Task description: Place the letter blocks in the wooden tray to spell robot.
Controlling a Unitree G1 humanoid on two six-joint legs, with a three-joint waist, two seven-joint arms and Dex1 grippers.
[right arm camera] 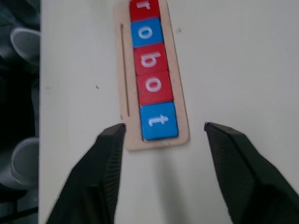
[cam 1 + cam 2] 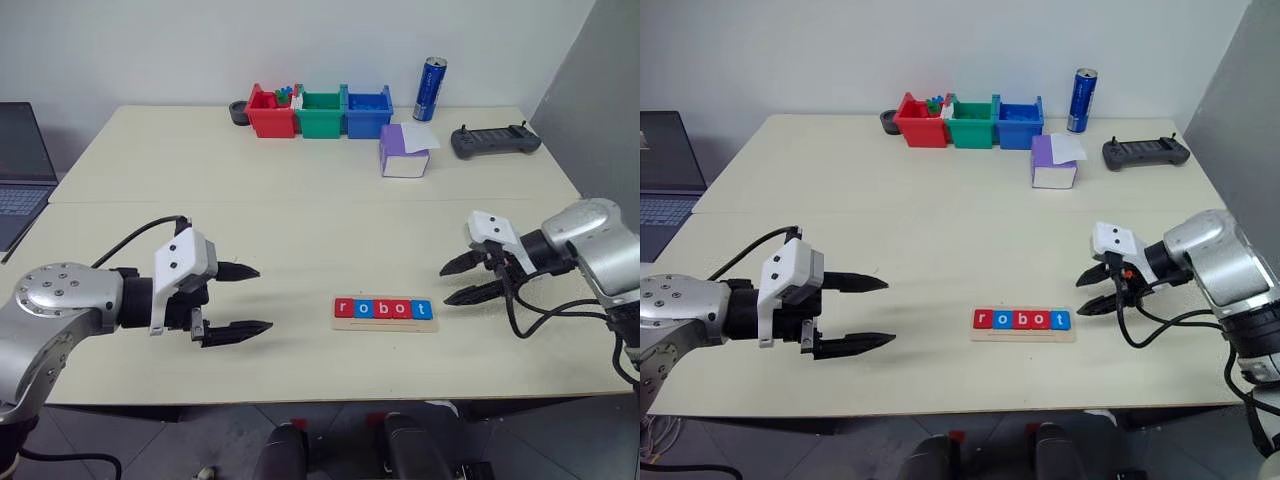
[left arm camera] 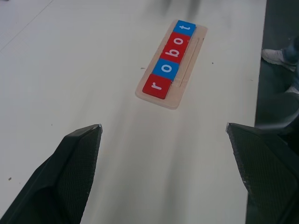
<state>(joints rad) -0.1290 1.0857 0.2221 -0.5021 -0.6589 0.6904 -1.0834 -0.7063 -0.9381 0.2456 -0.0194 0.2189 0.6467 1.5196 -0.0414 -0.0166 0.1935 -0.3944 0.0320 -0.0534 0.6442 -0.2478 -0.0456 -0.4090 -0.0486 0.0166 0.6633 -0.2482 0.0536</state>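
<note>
Left end effector [image 2: 238,299] is seen open and empty. Wooden tray [image 2: 385,322], holding letter blocks [image 2: 384,309] spelling "robot", is positioned on the bench [image 2: 300,220] between it and the open, empty right end effector [image 2: 470,279].

We note each arm ends in a rounded silver-grey metal housing; the left one carries a ring of small screws on its flat face. A black wrist section follows, then a white angular plastic bracket with two dark holes. The left hand [image 2: 236,299] and right hand [image 2: 470,279] each have two tapered black fingers [image 3: 70,172] with finely textured inner pads. Black cables loop along both forearms.
</note>
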